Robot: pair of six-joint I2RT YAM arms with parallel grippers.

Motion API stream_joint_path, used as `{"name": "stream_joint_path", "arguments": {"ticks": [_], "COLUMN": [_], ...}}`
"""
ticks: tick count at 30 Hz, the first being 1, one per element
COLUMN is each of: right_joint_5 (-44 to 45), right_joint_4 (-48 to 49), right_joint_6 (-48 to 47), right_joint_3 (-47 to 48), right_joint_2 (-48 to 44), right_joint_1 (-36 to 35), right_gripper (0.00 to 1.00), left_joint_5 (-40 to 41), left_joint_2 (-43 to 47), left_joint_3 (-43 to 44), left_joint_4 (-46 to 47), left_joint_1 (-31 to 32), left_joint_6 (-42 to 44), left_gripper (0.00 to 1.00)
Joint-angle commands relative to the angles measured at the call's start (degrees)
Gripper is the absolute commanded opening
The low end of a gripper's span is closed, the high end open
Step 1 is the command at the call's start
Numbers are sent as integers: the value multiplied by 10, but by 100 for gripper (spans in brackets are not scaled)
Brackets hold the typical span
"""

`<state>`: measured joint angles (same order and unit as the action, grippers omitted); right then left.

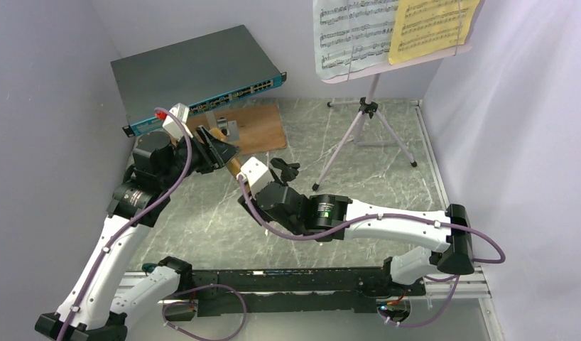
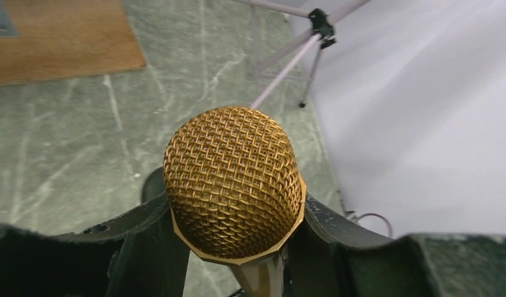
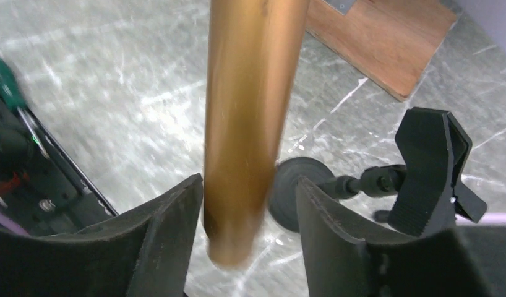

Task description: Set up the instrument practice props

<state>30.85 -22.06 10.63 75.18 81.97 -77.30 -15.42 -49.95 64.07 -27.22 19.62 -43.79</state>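
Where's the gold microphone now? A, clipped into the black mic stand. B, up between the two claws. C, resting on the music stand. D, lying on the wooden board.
B: the gold microphone has its mesh head between the fingers of the left claw, its handle between those of the right claw; the mic stand clip holds nothing.

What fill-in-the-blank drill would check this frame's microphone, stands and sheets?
The music stand carries a white sheet and a ___ one. The gold microphone shows its mesh head in the ___ wrist view. The black mic stand has ___ in its clamp.
Missing words: yellow; left; nothing.
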Motion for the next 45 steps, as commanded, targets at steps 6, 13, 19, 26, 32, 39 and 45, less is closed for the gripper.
{"name": "stream_joint_path", "arguments": {"ticks": [6,13,19,26,32,39,45], "right_joint_5": [-39,-170,-416,-579,-494,-464,-487], "right_joint_4": [-152,-59,-34,47,119,184,201], "right_joint_6": [-138,-191,-226,-217,-191,-161,-153], "right_joint_3": [9,-84,-70,-74,-125,-186,-198], "right_joint_2": [-90,-212,-224,-181,-142,-137,-134], "right_joint_1": [-7,113,244,337,339,339,339], "right_gripper": [91,99,99,99,99,79,65], "left_joint_5": [85,29,-45,-131,-144,-129,-140], "left_joint_2": [55,65,58,49,64,73,61], "left_joint_3": [-24,-14,-1,0,-10,3,9], "left_joint_4": [26,55,84,112,117,86,111], "left_joint_1": [-4,-4,-4,-4,-4,-4,-4], "left_joint_6": [165,206,216,201,196,219,232], "left_gripper": [7,0,0,0,0,0,0]}}
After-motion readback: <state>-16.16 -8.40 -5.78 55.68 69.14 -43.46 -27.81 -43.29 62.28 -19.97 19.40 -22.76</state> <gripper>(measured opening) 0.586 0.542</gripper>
